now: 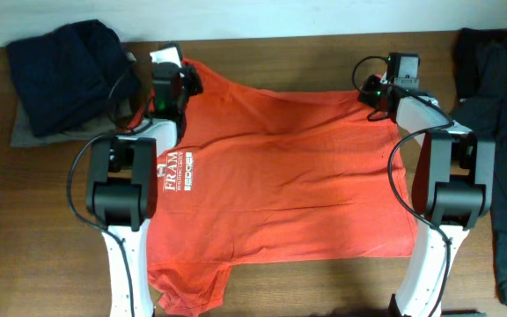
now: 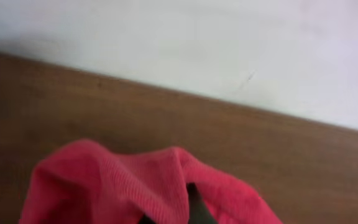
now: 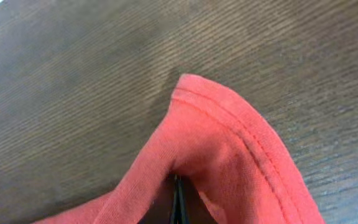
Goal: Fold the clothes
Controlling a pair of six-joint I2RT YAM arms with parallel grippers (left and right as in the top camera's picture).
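The red-orange T-shirt [image 1: 280,176] lies spread on the wooden table, white lettering [image 1: 177,171] at its left side. My left gripper [image 1: 172,77] is at the shirt's far left corner and is shut on a bunch of the shirt's fabric [image 2: 135,186]; a dark fingertip [image 2: 194,208] shows in the folds. My right gripper [image 1: 378,86] is at the far right corner, shut on the shirt's hemmed edge [image 3: 229,143], its thin dark fingers [image 3: 178,202] pressed together under the cloth.
A dark folded garment [image 1: 69,75] lies on a grey cloth at the far left. Another dark garment [image 1: 504,132] lies along the right edge. A white wall [image 2: 197,43] borders the table's far edge.
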